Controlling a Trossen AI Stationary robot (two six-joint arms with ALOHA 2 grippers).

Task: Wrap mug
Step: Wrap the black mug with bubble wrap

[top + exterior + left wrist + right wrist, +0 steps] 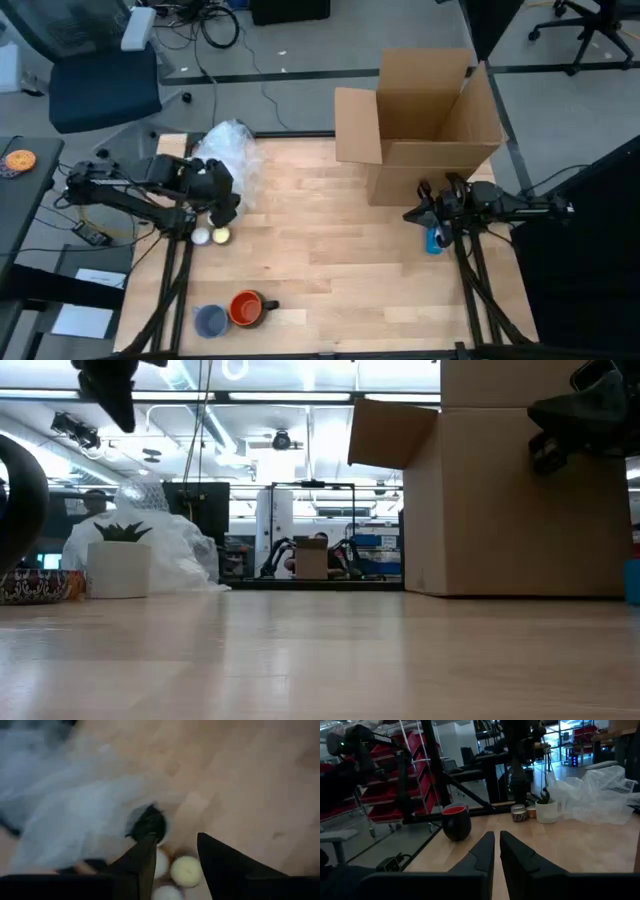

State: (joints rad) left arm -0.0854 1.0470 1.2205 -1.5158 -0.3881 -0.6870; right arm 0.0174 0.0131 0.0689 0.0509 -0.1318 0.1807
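The mug [247,308], dark outside and red inside, stands upright near the table's front edge; the right wrist view shows the mug [456,822] too. A crumpled pile of clear bubble wrap [230,160] lies at the far left. My left gripper [226,208] hangs open above the table at the pile's near edge, over small pale round objects [186,870] and a white plant pot [118,567]. My right gripper [496,851] is shut and holds nothing, raised at the table's right, in front of the box.
An open cardboard box [430,125] stands at the far right, one flap out toward the left. A grey-blue cup [210,320] sits beside the mug. A blue object [434,240] lies under the right arm. Bare wood spreads across the table's middle.
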